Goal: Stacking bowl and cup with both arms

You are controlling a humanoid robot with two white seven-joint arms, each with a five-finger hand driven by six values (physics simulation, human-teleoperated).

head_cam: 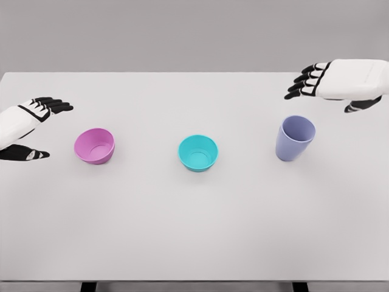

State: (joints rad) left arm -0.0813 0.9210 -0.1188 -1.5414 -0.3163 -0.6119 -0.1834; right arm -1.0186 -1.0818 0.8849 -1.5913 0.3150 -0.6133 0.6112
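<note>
White worktop (194, 243), row across middle: pink bowl (95, 146) toward left edge, teal bowl (198, 152) centre, lilac cup (295, 138) toward right; left hand (27, 125), right hand (331, 82) flanking, fingers spread, empty, apparently pre-grasp.

I see a matt pink bowl (95, 146) nearest my left hand (27, 125), a matt teal bowl (198, 152), and below my right hand (340, 82) a smooth lilac plastic-looking cup (294, 139).

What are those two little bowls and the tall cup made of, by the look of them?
All three look like matte plastic, though a simulator's render leaves that open. The pink bowl and the teal bowl have thin walls, one flat colour and no glassy shine. The lavender cup shows the same thin rim and dull, even surface, with only soft shading.
</note>
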